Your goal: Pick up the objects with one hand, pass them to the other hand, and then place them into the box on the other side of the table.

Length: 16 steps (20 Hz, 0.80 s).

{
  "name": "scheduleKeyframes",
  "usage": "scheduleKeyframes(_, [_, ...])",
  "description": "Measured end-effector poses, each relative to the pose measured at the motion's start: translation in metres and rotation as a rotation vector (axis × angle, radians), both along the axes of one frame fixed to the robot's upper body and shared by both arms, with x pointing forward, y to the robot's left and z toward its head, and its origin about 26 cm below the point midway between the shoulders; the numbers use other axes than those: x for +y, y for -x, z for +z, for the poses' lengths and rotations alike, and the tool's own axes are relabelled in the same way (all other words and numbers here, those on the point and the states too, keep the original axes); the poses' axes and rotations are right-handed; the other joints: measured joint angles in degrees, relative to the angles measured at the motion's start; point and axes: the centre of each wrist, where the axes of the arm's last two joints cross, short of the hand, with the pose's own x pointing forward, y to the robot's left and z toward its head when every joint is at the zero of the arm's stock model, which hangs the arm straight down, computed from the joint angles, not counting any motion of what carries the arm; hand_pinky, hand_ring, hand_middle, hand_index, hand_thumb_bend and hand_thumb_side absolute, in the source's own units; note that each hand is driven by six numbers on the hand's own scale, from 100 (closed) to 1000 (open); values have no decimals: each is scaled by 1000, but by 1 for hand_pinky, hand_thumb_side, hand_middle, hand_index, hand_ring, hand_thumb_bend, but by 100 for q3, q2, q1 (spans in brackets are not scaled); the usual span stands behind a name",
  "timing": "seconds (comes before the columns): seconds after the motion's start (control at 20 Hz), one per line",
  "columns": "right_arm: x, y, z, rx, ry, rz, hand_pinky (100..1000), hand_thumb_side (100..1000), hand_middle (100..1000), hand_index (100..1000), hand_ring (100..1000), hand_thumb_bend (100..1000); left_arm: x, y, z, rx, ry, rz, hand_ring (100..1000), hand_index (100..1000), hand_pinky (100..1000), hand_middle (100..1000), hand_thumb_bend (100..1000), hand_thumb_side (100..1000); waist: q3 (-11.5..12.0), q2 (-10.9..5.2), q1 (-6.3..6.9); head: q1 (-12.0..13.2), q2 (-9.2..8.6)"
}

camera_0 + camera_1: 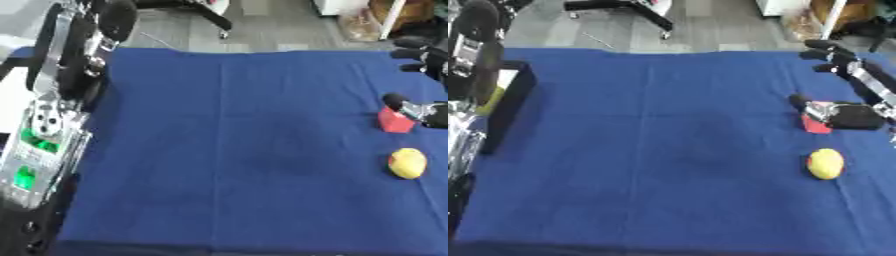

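A red block lies near the right edge of the blue cloth. My right hand comes in from the right, its thumb in the air above the block. Its fingers stretch out straight well behind the block and do not touch it, so the hand is open. A yellow rounded object lies on the cloth just in front of the block, apart from the hand. My left arm rises along the left edge. Its dark end is at the top left, and I cannot make out its shape.
A black box stands at the left edge of the table with something yellow showing inside. The blue cloth covers the whole table. Beyond the far edge are a chair base and a grey floor.
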Motion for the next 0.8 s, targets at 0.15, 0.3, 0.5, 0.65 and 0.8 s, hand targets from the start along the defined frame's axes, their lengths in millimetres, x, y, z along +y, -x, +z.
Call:
scheduleKeyframes(0.15, [-27,-16,-16,61,32,-96,903,500,1000,905,1000,408,-10,4,-10,25,45,-60,914,876,946,707,743,701,82,1,54,-103,1])
scheduleKeyframes(0.3, [-42,-25,-37,118,58,-153,907,510,1000,911,1000,412,-20,6,-14,35,65,-119,914,875,947,705,743,705,151,15,94,-183,1])
scheduleKeyframes(0.5, [-52,-29,-58,177,81,-202,913,515,1000,915,1000,405,-27,9,-18,42,57,-180,914,870,948,701,741,707,231,34,146,-242,1])
scheduleKeyframes(0.65, [-58,-32,-61,176,102,-239,923,519,1000,917,1000,436,-28,10,-21,51,46,-202,914,869,949,700,738,711,271,34,155,-272,1])
scheduleKeyframes(0.8, [-62,-33,-64,173,128,-274,926,521,1000,919,1000,442,-30,11,-23,59,42,-216,913,869,948,699,736,713,317,34,161,-309,1])
